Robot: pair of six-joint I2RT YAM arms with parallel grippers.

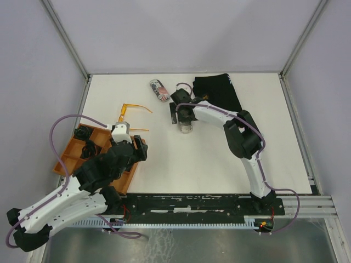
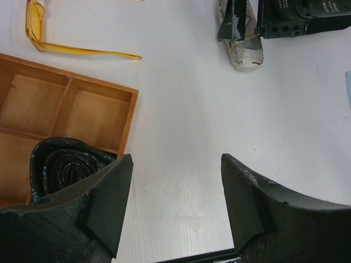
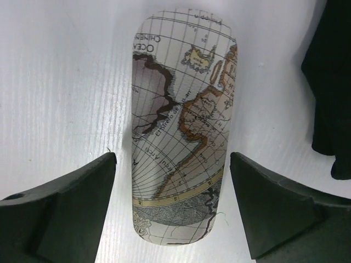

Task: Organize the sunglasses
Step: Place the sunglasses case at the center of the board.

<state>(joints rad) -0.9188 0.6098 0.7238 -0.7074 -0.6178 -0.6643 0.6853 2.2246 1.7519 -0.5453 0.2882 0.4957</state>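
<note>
The orange-amber sunglasses [image 1: 134,109] lie unfolded on the white table, beyond the tray; the left wrist view shows them at its top left [image 2: 36,24]. The white-framed pair is not in view. My left gripper [image 1: 138,149] is open and empty, high over bare table just right of the tray [image 2: 175,203]. My right gripper [image 1: 181,114] is open, its fingers on either side of a map-printed oval case [image 3: 181,126], apart from it [image 3: 173,203]. The case also shows in the top view [image 1: 185,127].
An orange wooden compartment tray [image 1: 71,164] sits at the left with dark objects in it; one black coiled item [image 2: 66,164] is by my left finger. A flag-printed case [image 1: 159,90] and a black cloth [image 1: 216,92] lie at the back.
</note>
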